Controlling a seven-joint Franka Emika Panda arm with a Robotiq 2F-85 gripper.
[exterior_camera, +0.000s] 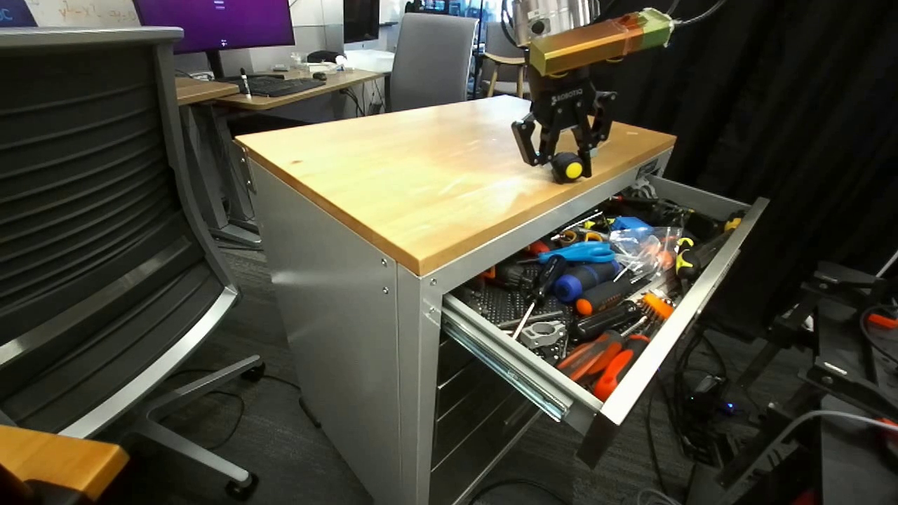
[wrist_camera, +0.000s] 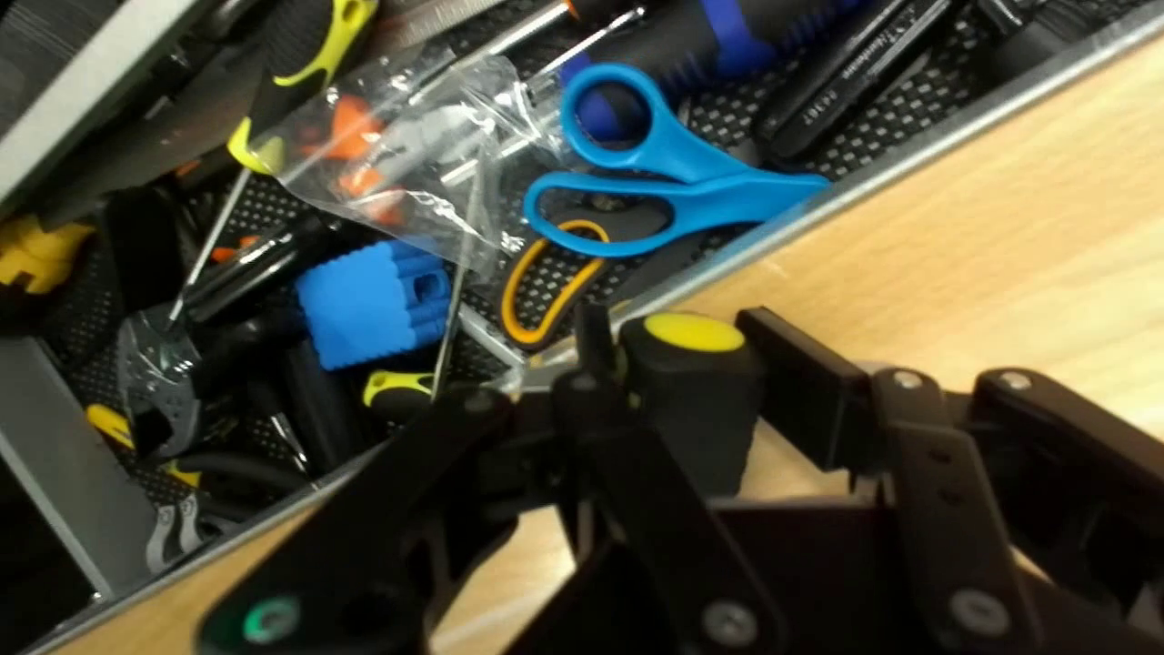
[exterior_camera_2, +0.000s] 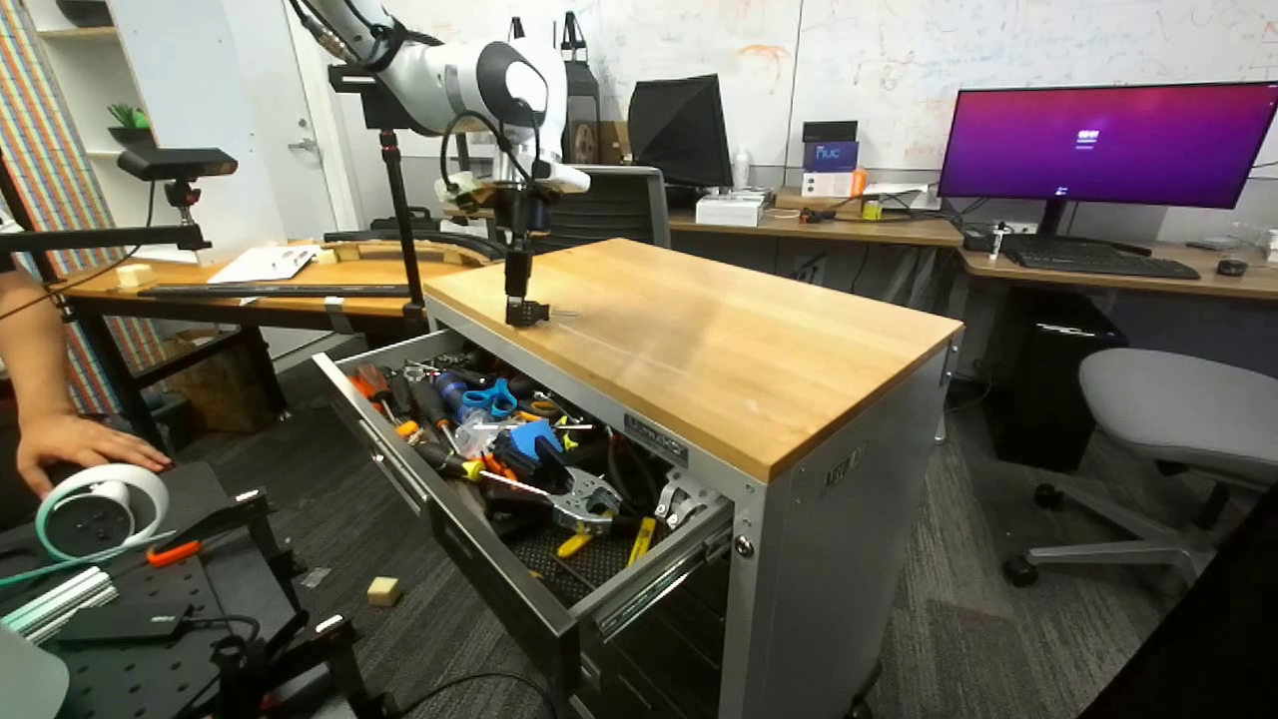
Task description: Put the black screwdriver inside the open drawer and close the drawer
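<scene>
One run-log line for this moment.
gripper: straddling black screwdriver, grip unclear | screwdriver: near edge of wooden top, outside open drawer | drawer: tools inside, not yet closed

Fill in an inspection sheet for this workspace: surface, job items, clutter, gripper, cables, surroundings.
Surface: wooden top, looks streaked in places.
Open drawer: pulled out, crowded with hand tools.
Black screwdriver: on its side near the wooden top's drawer-facing edge, not in the drawer.
Clutter: blue scissors and a clear plastic bag among the tools.
Gripper: jaws either side of the screwdriver; whether clamped on it, cannot be told.
Cables: arm cable loops beside the arm; floor cable curves near the cabinet.
Surroundings: person's hand at an exterior view's edge; office chair beside the cabinet.
</scene>
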